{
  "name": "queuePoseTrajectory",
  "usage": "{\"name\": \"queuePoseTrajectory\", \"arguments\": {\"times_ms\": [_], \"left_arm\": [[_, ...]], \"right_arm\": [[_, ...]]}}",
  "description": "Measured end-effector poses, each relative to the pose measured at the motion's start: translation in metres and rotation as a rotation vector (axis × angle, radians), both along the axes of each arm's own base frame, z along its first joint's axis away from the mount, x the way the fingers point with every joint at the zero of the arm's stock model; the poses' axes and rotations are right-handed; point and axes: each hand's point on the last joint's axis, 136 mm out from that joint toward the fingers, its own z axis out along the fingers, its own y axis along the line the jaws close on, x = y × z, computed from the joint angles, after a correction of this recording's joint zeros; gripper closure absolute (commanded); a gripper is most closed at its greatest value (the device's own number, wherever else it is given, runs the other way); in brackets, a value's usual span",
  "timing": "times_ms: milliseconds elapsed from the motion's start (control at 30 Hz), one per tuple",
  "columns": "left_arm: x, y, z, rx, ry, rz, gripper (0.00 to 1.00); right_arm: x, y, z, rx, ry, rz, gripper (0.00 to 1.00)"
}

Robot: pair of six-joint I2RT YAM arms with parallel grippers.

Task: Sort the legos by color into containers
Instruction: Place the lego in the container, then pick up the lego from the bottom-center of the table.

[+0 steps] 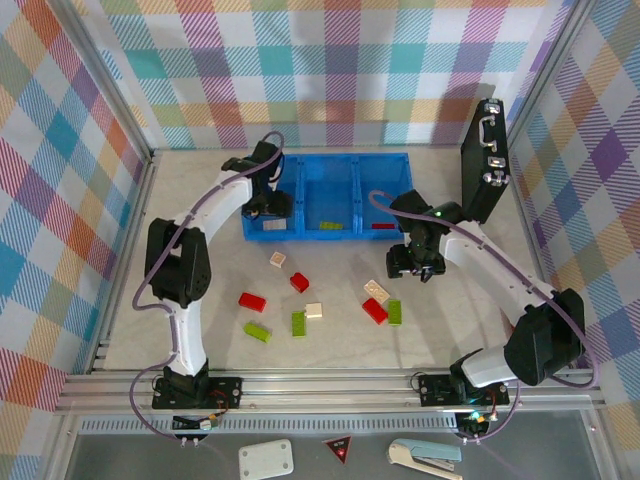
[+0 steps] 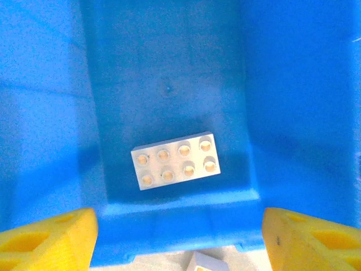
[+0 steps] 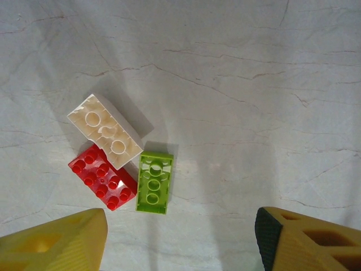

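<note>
The pale marbled surface (image 1: pixel 200 290) carries everything. A black briefcase (image 1: pixel 485 160) stands on edge at the far right, by the wall. The blue bin (image 1: pixel 327 190) lies at the far middle, its three compartments side by side. The left compartment holds one cream brick (image 1: pixel 277 226), the middle one a green brick (image 1: pixel 328 227), and the right one a red brick (image 1: pixel 383 226).

The left tool (image 1: pixel 268 207) hangs over the left compartment. Its wrist view shows the yellow fingers (image 2: pixel 45 240) wide apart with nothing between them. There the cream brick (image 2: pixel 175 160) lies studs up on the blue floor, close to the near wall.

The right tool (image 1: pixel 418 262) hovers over bare surface just in front of the right compartment. Its fingers (image 3: pixel 310 240) are also wide apart and empty.

Nine loose legos lie in front of the bin. Near the right tool sits a trio: a cream lego (image 1: pixel 377 290), a red lego (image 1: pixel 375 311) and a green lego (image 1: pixel 394 312). In the right wrist view the cream lego (image 3: pixel 105 131) lies hollow side up and touches the red lego (image 3: pixel 102 176), which is studs up. The green lego (image 3: pixel 154 182), hollow side up, sits just beside both.

Further left lie a second cream (image 1: pixel 277 260), a small red (image 1: pixel 299 282), a long red (image 1: pixel 252 301) and a tilted green (image 1: pixel 257 331). An upright green (image 1: pixel 299 323) lies there too, with a small cream (image 1: pixel 314 310) just beside it.
</note>
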Motion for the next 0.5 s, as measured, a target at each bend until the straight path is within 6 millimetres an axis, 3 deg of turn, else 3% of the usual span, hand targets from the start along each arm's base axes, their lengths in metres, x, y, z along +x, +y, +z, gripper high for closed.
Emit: {"name": "queuePoseTrajectory", "arguments": {"times_ms": [500], "left_arm": [[-0.049,0.036,0.04,0.044,-0.028,0.004,0.23]], "right_arm": [[-0.021,0.008,-0.046,0.006,0.09,-0.031,0.31]]}}
